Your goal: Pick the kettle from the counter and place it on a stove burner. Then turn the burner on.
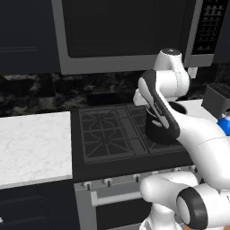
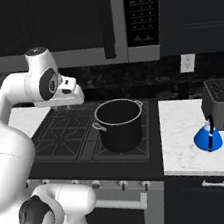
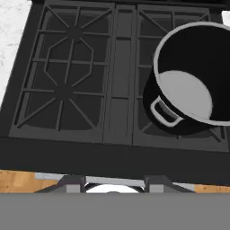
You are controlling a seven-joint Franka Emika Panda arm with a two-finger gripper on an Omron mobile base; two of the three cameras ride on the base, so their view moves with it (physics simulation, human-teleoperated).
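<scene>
While our gripper [image 2: 74, 95] hangs high over the stove, its fingers [image 3: 72, 183] apart and holding nothing, the kettle [image 2: 207, 138] sits on the worktop [image 2: 186, 139] right of the cooktop, just before the toaster [image 2: 222, 98]. We judge it light, rigid and smooth-domed, so the thin upright handle [image 2: 210, 131] is the best hold. The pot [image 2: 119, 123] occupies the right grate; the front-left stove burner [image 3: 63, 94] is free.

A home kitchen, rendered. Black gas cooktop [image 2: 81, 133] with cast grates set between white marbled counters [image 1: 31, 143], a large black pot [image 2: 120, 124] on its right side, microwave [image 2: 71, 24] overhead. Toaster [image 2: 223, 104] and blue kettle [image 2: 207, 138] far right, dark cabinets [image 2: 190, 7] above.
</scene>
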